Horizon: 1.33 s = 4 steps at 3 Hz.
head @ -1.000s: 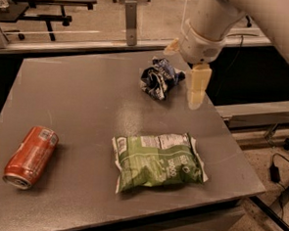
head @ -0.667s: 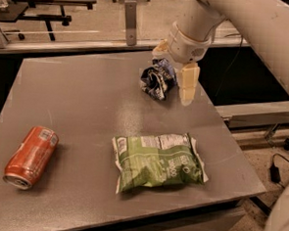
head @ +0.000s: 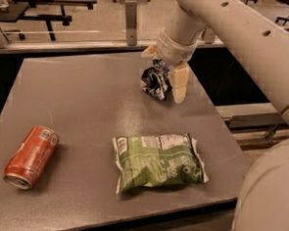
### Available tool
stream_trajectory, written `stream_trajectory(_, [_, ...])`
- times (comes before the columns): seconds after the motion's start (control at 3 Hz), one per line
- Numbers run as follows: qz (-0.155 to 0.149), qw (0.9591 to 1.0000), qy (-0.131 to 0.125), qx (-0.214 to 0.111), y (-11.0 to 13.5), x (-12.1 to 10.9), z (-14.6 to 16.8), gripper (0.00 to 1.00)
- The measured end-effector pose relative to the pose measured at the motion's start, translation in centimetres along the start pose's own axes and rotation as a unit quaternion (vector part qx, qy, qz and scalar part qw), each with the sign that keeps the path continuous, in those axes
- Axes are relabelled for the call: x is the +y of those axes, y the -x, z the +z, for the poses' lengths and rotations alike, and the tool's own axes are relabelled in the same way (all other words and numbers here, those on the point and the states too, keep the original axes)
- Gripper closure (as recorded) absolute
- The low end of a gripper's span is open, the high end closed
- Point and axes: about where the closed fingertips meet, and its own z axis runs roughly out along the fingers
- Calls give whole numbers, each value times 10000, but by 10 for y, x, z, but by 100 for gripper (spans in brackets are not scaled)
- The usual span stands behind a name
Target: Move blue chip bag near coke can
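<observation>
The blue chip bag (head: 154, 81) is a small crumpled dark blue foil bag, lying on the grey table (head: 81, 99) at the far middle-right. My gripper (head: 163, 69) hangs from the white arm right over it, open. One cream finger (head: 179, 83) stands at the bag's right side and the other finger (head: 149, 50) shows behind its far edge, so the bag sits between them. The coke can (head: 31, 156), red-orange with a silver top, lies on its side near the front left of the table, far from the bag.
A larger flat green chip bag (head: 160, 161) lies at the front middle-right, between the blue bag and the table's front edge. My white arm (head: 257, 41) crosses the upper right. Dark tables and a post (head: 131, 16) stand beyond the far edge.
My gripper has moved left, from beside the blue bag's right side to over it, so the bag now lies between the fingers. The bag, can and green bag have not moved.
</observation>
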Motion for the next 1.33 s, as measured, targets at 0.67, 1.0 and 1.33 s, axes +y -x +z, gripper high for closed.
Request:
stream_trajectory(0.67, [-389, 9991, 56, 181, -1, -3, 12, 40])
stream_trajectory(1.0, [-481, 9987, 36, 166, 11, -5, 8, 65])
stream_trajectory(1.33, [-536, 9986, -5, 4, 34, -7, -4, 88])
